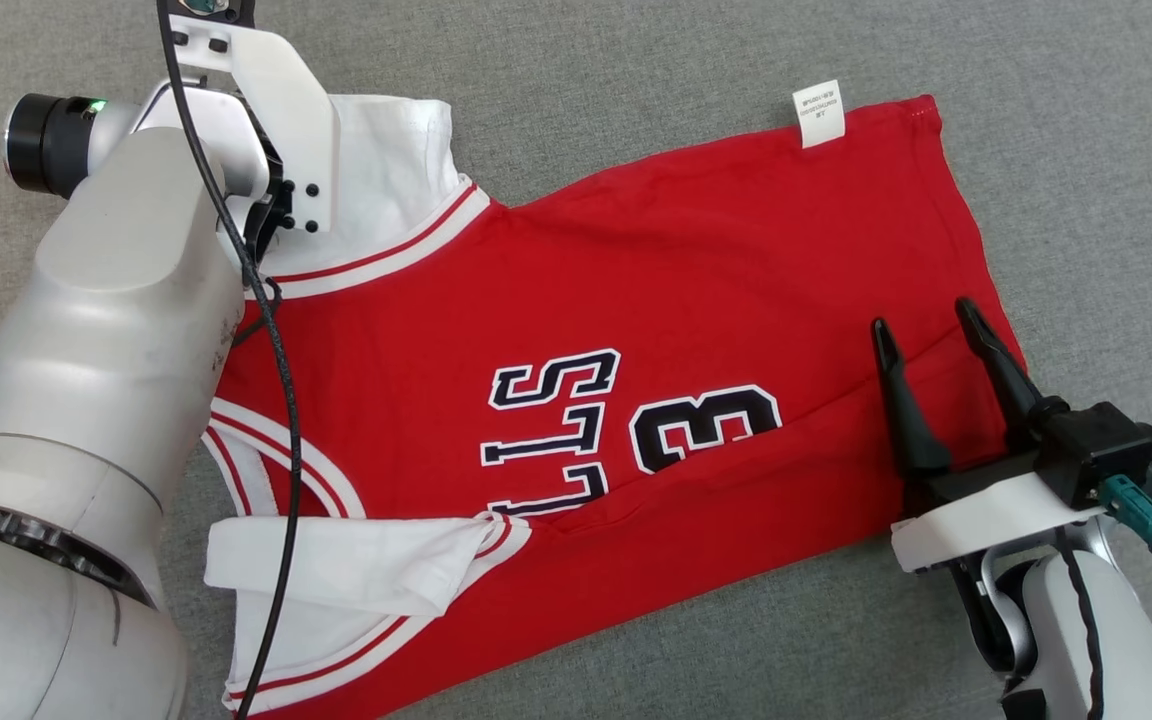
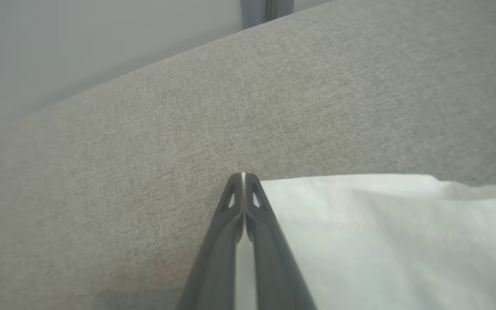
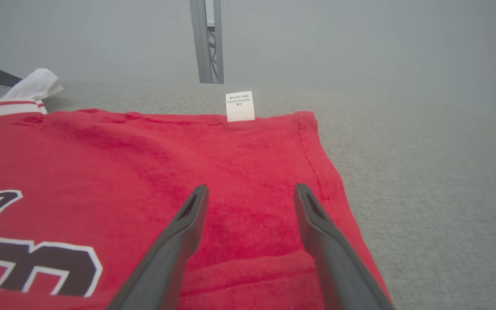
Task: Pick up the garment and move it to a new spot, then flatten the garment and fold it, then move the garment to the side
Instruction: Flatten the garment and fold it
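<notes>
1. We see the red cloth jersey (image 1: pixel 636 300) w/ white sleeves lying spread on the grey woven-fabric surface (image 1: pixel 1086 150), printed side up.
2. Black white-edged lettering and a big "3" (image 1: pixel 706 428) run across its middle.
3. In the head view the hem end points right, and the neck and sleeves end points left.
4. A small white rectangular care label (image 1: pixel 818 112) sticks out from the jersey's far edge, near the hem corner.
5. The far white sleeve (image 1: pixel 396 150) sits at upper left, partly behind the pale L arm (image 1: pixel 106 350).
6. The near white sleeve (image 1: pixel 336 565) lies crumpled at lower left, its tip reaching onto the red body.
7. L gripper (image 2: pixel 243 181): in its wrist view the two dark fingers are pressed tight together. The tips sit at the edge of white sleeve cloth, which lies just to their right in that view.
8. A pale sliver shows btwn those fingers; we can't tell whether cloth is pinched there.
9. R gripper (image 1: pixel 924 320): fingers spread wide over the red body near the hem, w/ red cloth showing in the gap. We can't tell if the tips touch it.
10. A long crease crosses the jersey around the R gripper's fingers.
11. A thin black cable (image 1: pixel 281 400) runs down along the L arm and across the jersey's shoulder area.
12. In the R wrist view a grey metal post (image 3: pixel 207 41) stands beyond the surface's far edge.
</notes>
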Controlling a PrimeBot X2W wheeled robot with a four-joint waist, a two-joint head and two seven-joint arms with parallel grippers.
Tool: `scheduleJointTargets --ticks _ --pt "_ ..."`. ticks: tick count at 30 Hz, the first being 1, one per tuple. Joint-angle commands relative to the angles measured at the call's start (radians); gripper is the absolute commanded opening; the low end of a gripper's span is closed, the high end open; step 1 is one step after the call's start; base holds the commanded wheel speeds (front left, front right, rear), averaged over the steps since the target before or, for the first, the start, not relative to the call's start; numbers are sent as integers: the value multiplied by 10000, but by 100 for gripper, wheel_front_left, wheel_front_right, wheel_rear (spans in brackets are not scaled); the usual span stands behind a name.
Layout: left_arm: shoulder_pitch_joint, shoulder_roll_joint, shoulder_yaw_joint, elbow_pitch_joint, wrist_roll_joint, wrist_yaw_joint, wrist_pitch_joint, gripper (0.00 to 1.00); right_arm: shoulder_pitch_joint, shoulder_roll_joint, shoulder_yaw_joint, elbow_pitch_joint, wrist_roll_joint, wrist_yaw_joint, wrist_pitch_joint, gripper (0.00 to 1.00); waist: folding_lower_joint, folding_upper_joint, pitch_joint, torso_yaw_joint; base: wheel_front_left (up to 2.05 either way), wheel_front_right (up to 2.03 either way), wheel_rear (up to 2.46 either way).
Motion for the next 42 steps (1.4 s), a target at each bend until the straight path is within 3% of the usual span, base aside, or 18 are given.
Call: scheduleJointTargets --ticks 1,7,15,20,30,31,32,39,40,41,42 --pt "-237 34 -8 57 12 -78 -75 0 -227 -11 -62 -76 67 -5 -49 100 0 0 6 15 0 0 0" --pt "-532 -13 173 28 -193 -342 -573 0 -1118 -173 -240 289 462 -7 108 100 0 0 89 164 0 0 0" --pt "-914 -61 253 -30 -377 -798 -909 0 -3083 -1128 15 1254 344 -7 3383 100 0 0 165 455 0 0 0" --pt "-1109 -93 184 -46 -355 -921 -1002 0 -4045 -1377 -209 1547 465 -7 5482 100 0 0 246 635 0 0 0" --pt "-1301 -194 25 -187 -273 -1028 -1182 0 -4999 -1582 -627 1961 489 -5 7386 100 0 0 344 877 0 0 0" --pt "-1313 -202 9 -193 -274 -1041 -1196 0 -5064 -1625 -618 2048 476 -7 7500 97 0 0 349 900 0 0 0" --pt "-1330 -208 -8 -206 -268 -1060 -1203 0 -5130 -1664 -598 2141 453 -7 7578 76 0 0 355 922 0 0 0" --pt "-1411 -260 -141 -264 -227 -1089 -1214 0 -5504 -1771 -465 2741 597 -7 7811 77 0 0 400 1052 0 0 0" --pt "-1419 -268 -161 -277 -220 -1105 -1215 0 -5546 -1794 -449 2849 617 -5 7793 71 0 0 408 1073 0 0 0" --pt "-1430 -271 -177 -287 -217 -1117 -1207 0 -5587 -1814 -433 2962 619 -5 7788 49 0 0 418 1096 0 0 0" --pt "-1437 -277 -188 -291 -225 -1113 -1196 0 -5637 -1830 -402 3053 598 -5 7760 38 0 0 427 1117 0 0 0"
